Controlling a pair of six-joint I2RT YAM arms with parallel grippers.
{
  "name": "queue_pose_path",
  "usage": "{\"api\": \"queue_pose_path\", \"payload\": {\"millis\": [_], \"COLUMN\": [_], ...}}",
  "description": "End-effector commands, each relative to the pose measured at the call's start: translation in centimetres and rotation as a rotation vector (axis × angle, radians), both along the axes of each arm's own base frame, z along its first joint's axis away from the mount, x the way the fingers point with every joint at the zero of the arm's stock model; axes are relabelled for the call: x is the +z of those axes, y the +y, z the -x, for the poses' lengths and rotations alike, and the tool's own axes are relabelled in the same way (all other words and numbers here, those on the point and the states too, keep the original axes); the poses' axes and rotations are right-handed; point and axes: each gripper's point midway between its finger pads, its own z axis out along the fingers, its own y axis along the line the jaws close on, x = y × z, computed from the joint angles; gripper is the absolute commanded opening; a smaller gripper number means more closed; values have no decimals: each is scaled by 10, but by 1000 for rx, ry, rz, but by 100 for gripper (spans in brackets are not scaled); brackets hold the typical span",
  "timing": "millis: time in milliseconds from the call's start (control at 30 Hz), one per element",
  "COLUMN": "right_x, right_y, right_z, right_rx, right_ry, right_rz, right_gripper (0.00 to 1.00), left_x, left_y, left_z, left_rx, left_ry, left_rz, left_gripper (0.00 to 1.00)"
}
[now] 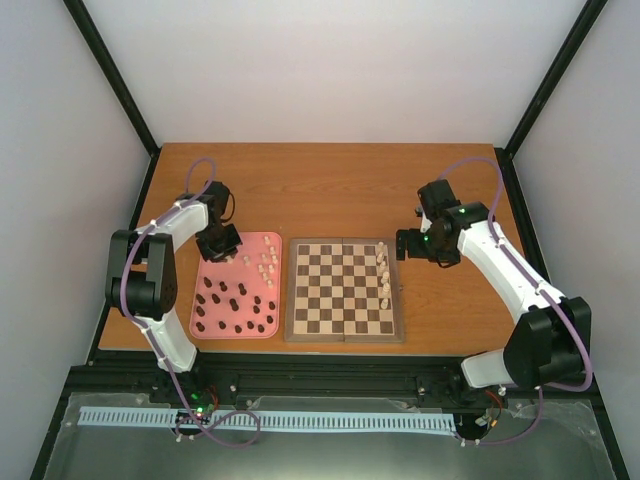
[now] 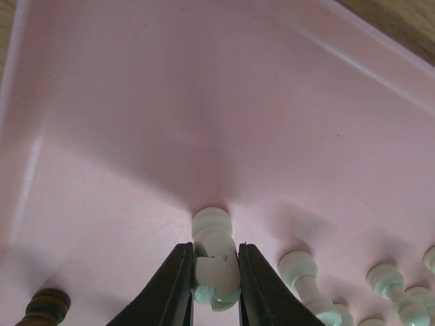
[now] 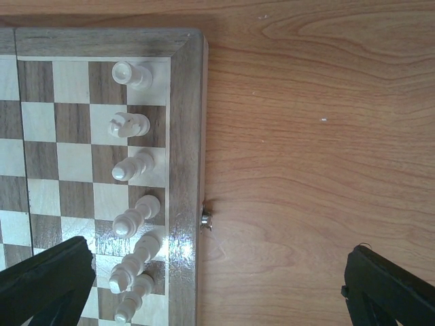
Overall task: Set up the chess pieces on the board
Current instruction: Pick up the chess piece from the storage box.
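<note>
Between the two black fingers of the left gripper (image 2: 215, 261) sits a cream-white turned chess piece (image 2: 212, 227), pinched at its middle with the jaws drawn narrow against it. Whether it is raised off the surface beneath I cannot tell. It is over the pink rounded-corner plastic tray (image 2: 204, 102), near the tray's far edge. More loose cream pieces (image 1: 267, 265) are gathered toward the tray's far right side, and dark brown-black pieces (image 1: 232, 305) are scattered across its near half. Just to the right of the tray lies the square wooden chessboard (image 1: 340, 290) with tan and dark brown squares. A line of six cream pieces (image 3: 136, 165) stands along its right-hand edge column. A small metal clasp (image 3: 206, 221) juts from that border. The right gripper (image 3: 217, 272) hangs above this edge, spread wide and holding nothing, with one finger over the board and the other over the brown wooden counter (image 1: 330, 180).
</note>
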Motion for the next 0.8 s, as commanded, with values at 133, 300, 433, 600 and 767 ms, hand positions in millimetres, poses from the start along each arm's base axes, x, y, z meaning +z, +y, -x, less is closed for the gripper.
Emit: {"api": "queue_pose_path", "payload": {"millis": [133, 300, 433, 600, 767], "right_x": [6, 4, 4, -1, -6], "right_y": [-8, -18, -34, -48, -54], "right_z": [-3, -9, -16, -26, -37], "right_rx": [-33, -64, -116, -178, -217], "right_ry": [-42, -48, -62, -64, -82], "right_rz": [15, 35, 55, 51, 17], "right_gripper": [100, 100, 100, 100, 100], "left_x": [85, 130, 146, 154, 133], "left_y": [2, -56, -154, -267, -336], "left_z": [-13, -7, 7, 35, 94], "left_rx": [-56, -233, -467, -723, -977], "left_ry": [-153, -208, -217, -214, -132], "left_rz": [5, 75, 165, 227, 226], "left_gripper": [1, 1, 1, 1, 1]}}
